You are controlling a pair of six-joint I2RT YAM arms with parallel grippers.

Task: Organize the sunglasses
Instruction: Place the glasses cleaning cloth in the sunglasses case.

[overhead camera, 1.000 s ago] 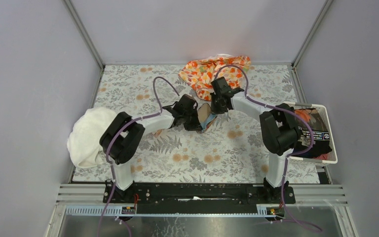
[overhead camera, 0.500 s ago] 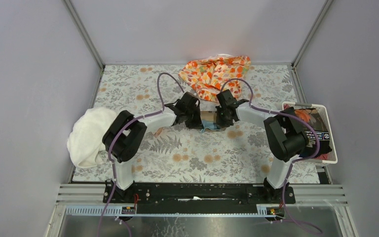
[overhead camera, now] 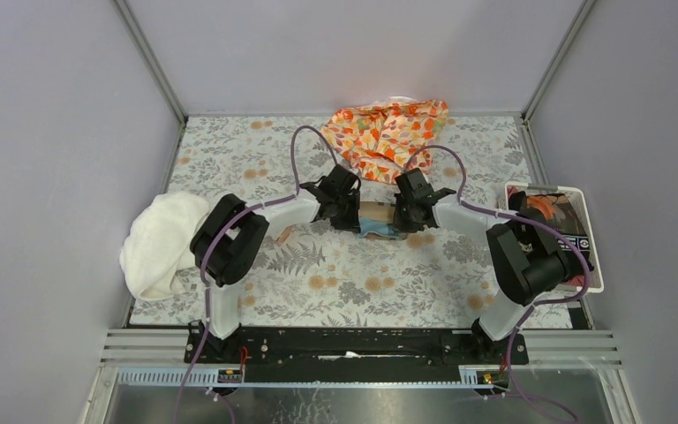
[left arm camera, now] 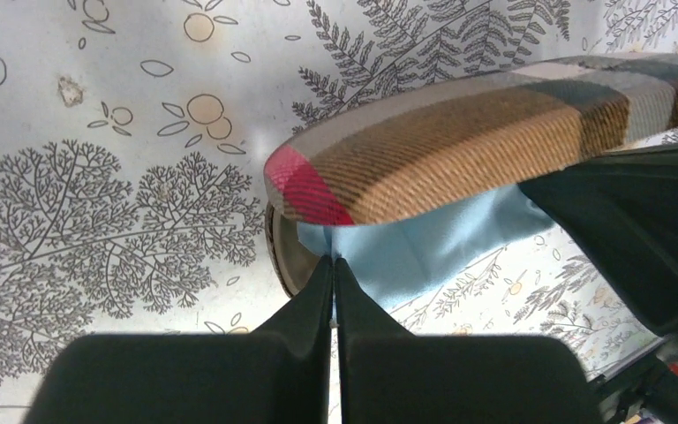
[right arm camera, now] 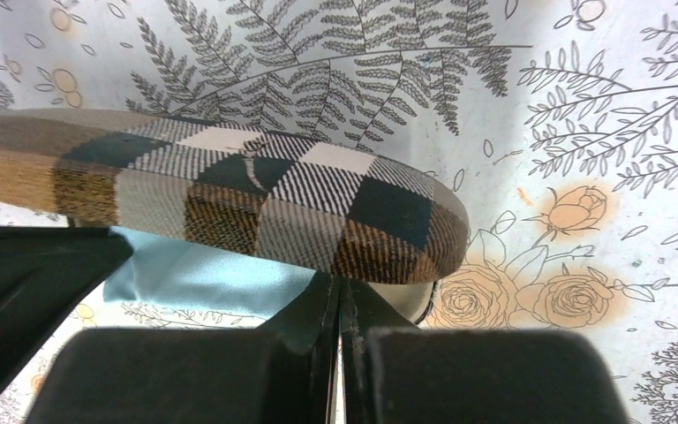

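My left gripper (left arm camera: 333,261), clenched, tips at the cloth (left arm camera: 415,252) under the case (left arm camera: 459,141), centre frame. My right gripper (right arm camera: 337,287), clenched, sits below its other end.

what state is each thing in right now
plaid case, lid ajar, cloth in the gap
blue cloth, caught under the lid, hanging out
sunglasses, not visible
left gripper, shut at one end of the case
right gripper, shut at the other end
white towel, bunched up
orange floral cloth, crumpled
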